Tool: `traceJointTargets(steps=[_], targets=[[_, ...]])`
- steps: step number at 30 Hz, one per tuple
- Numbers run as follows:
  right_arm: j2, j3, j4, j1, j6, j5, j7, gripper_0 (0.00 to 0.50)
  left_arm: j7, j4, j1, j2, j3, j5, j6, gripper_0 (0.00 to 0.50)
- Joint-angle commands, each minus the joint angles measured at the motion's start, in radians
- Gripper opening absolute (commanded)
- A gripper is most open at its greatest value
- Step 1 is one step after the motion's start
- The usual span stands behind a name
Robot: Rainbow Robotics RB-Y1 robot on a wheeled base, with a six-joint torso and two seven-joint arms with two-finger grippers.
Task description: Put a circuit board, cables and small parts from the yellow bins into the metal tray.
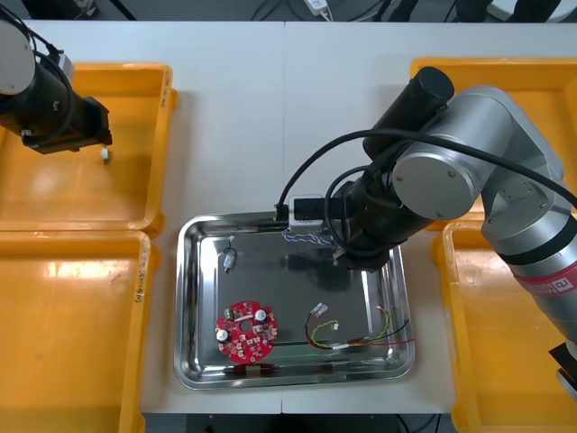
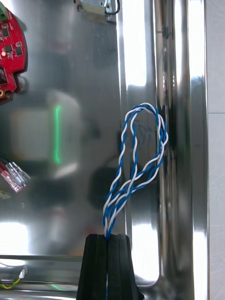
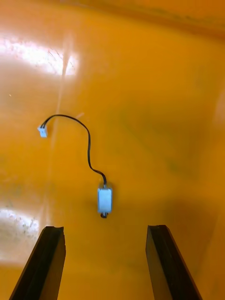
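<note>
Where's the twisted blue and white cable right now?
The cable is pinched in the right gripper's shut fingers, looping beside the metal tray's far wall in the right wrist view.

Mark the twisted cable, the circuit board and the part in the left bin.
blue and white cable (image 2: 115, 204): right wrist view, bunched strands.
circuit board (image 1: 245, 334): front view, middle.
small metal part (image 3: 104, 200): left wrist view, pale body.
</note>
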Motion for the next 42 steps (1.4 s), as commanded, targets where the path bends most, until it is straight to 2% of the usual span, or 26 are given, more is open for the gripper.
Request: traceJointTargets(steps=[1, 4, 10, 31, 32, 34, 35, 36, 38, 40, 42], targets=[[-0.035, 0.030, -0.032, 0.019, -0.029, 0.022, 0.053, 0.000, -0.118, 0.032, -0.050, 0.044, -0.011, -0.003, -0.059, 0.500], [-0.040, 0.033, -0.032, 0.029, -0.046, 0.034, 0.058, 0.000, -0.126, 0.049, -0.050, 0.043, -0.021, 0.000, -0.079, 0.500], [-0.038, 0.062, -0.032, 0.045, -0.074, 0.111, 0.062, 0.000, -0.132, 0.083, -0.050, 0.034, -0.054, 0.013, -0.133, 0.500], [-0.031, 0.065, -0.032, 0.072, -0.106, 0.123, 0.072, 0.006, -0.149, 0.103, -0.038, 0.006, -0.095, 0.027, -0.172, 0.500], [-0.031, 0.065, -0.032, 0.072, -0.109, 0.127, 0.072, 0.034, -0.151, 0.103, -0.035, 0.006, -0.095, 0.029, -0.175, 0.500], [-0.031, 0.065, -0.032, 0.072, -0.113, 0.132, 0.072, 0.147, -0.152, 0.103, -0.034, 0.006, -0.095, 0.029, -0.177, 0.500], [-0.029, 0.065, -0.032, 0.072, -0.115, 0.137, 0.072, 0.254, -0.154, 0.103, -0.034, 0.006, -0.097, 0.029, -0.177, 0.500], [-0.027, 0.065, -0.032, 0.072, -0.115, 0.141, 0.072, 0.340, -0.154, 0.103, -0.034, 0.006, -0.095, 0.027, -0.179, 0.500], [-0.026, 0.065, -0.032, 0.072, -0.116, 0.146, 0.070, 0.424, -0.154, 0.103, -0.034, 0.006, -0.100, 0.029, -0.180, 0.500], [-0.024, 0.065, -0.032, 0.072, -0.116, 0.152, 0.067, 0.484, -0.154, 0.103, -0.034, 0.006, -0.101, 0.027, -0.180, 0.500], [-0.024, 0.062, -0.032, 0.071, -0.115, 0.154, 0.067, 0.500, -0.155, 0.103, -0.029, 0.006, -0.101, 0.027, -0.182, 0.500]])
